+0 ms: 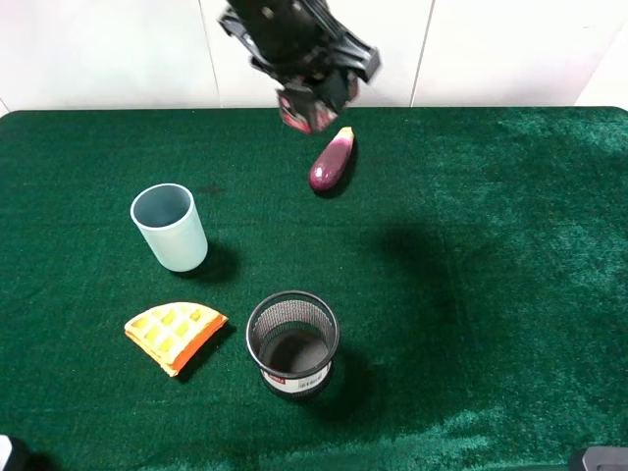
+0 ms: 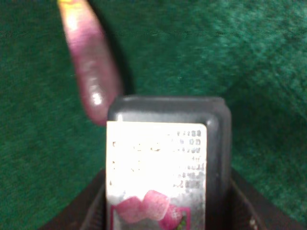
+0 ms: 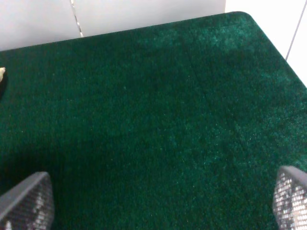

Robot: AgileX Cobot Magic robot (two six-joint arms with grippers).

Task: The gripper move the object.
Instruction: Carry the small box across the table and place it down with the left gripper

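Black object (image 2: 163, 158) clamped between our left gripper (image 1: 312, 98) fingers | eggplant (image 1: 332, 162) just beside | our right gripper (image 3: 157, 199) spread wide, holding nothing

Open cloth on the right, clutter on the left

We see the bench (image 1: 510, 255) bare along its whole right edge, far corner to near corner. An eggplant (image 1: 332, 163) lies by the middle of the far edge, just under the left gripper (image 1: 316, 96) clamping the object (image 1: 297, 113). Toward the left edge stand a cup (image 1: 171, 227) and a waffle (image 1: 175, 334). A mesh pen holder (image 1: 292, 343) sits mid-bench near the near edge, with gaps between all three.
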